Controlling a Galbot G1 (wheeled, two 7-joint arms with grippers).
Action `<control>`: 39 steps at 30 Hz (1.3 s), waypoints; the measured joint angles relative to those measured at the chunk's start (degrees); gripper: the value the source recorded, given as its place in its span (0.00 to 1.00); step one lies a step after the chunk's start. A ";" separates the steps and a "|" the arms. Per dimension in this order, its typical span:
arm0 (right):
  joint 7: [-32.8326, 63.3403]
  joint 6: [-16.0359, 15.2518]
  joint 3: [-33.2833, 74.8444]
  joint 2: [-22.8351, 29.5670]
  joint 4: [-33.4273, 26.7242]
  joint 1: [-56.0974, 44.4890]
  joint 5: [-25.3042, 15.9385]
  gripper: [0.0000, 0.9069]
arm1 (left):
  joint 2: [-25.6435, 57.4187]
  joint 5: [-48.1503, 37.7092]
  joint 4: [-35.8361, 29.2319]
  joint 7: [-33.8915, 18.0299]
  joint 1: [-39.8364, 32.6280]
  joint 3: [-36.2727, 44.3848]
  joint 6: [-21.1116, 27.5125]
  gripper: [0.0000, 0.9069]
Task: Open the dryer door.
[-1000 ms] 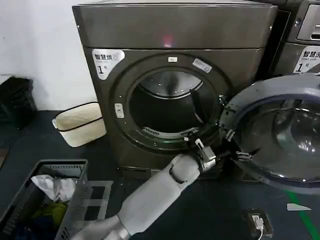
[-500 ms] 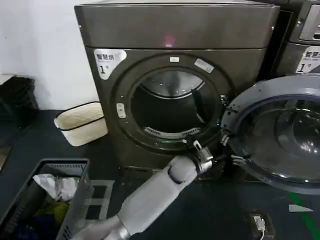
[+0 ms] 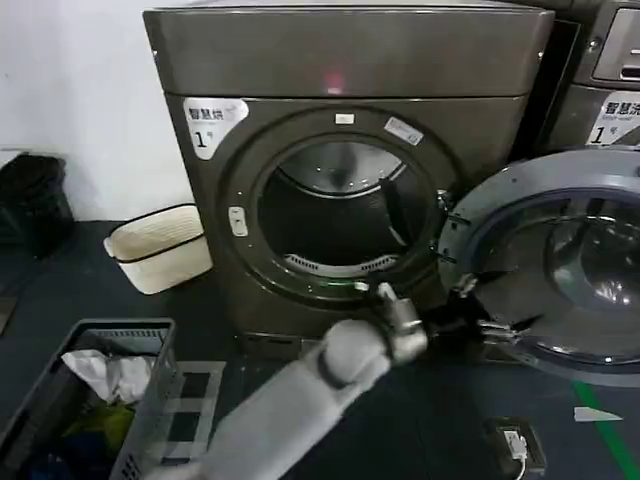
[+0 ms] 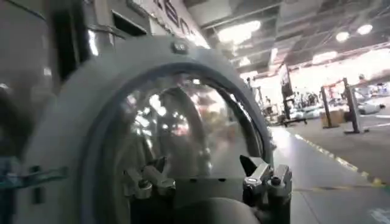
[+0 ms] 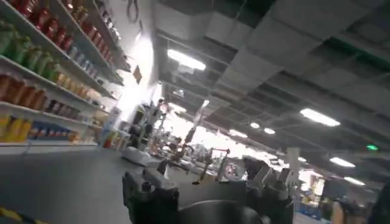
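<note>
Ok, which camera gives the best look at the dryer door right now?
The head view: the dryer door stands swung wide open at the dryer's right, grey inner rim facing the camera, with the left gripper at its lower edge. The left wrist view sees the door close up, cropped. The right wrist view faces shelves and ceiling.

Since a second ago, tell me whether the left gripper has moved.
Yes. In the head view the left gripper has shifted to the right and slightly down along the dryer door's lower rim, farther from the dryer's round opening.
</note>
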 joint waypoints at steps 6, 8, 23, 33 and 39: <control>-0.27 0.00 -1.34 0.00 0.21 -0.05 0.21 1.00 | 9.10 -3.58 -8.58 -1.88 2.64 -2.44 1.85 1.00; -0.30 -0.06 -1.87 0.00 0.64 0.04 0.33 1.00 | 12.14 -3.82 -10.97 -2.28 3.48 -3.29 2.51 1.00; -0.69 0.17 -4.86 -1.53 0.48 -0.10 2.31 1.00 | 35.21 -11.37 -25.23 -10.40 14.81 -16.07 13.78 1.00; -0.74 0.30 -7.66 -3.49 -0.48 -0.03 2.13 1.00 | 48.87 -18.79 -31.51 -22.52 26.73 -28.02 25.44 1.00; -0.87 0.88 -9.49 -4.07 -0.54 0.00 2.03 1.00 | 55.93 -30.69 -34.31 -33.90 34.07 -35.30 33.32 1.00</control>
